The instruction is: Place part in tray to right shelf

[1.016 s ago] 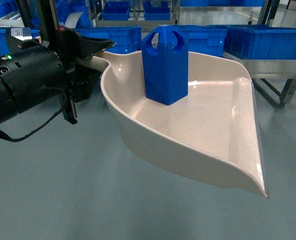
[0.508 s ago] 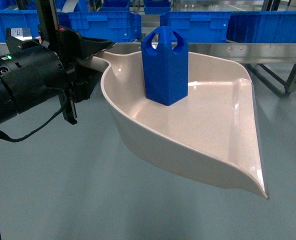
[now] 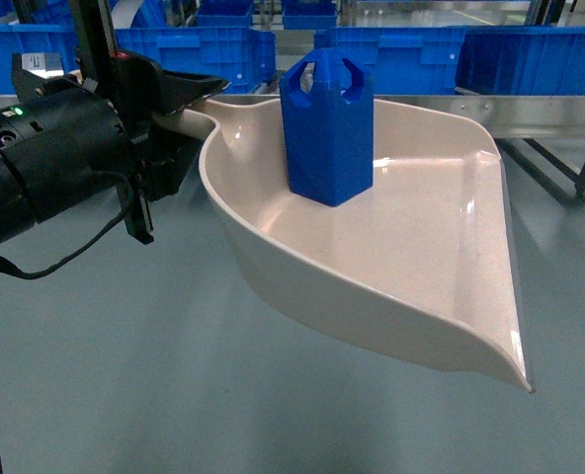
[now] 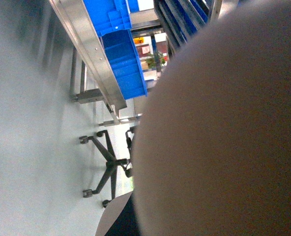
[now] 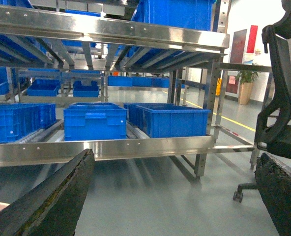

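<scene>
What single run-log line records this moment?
left pincer: shut on tray handle | part: upright in tray | right pincer: open, empty | shelf rail: ahead

Blue crates [image 5: 95, 119] sit on racks beside an office chair [image 5: 283, 98].

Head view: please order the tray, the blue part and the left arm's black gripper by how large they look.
1. The tray, clearly largest.
2. The left gripper with its black wrist housing; nearness to the camera may inflate it.
3. The part, smallest, standing upright in the tray.
</scene>
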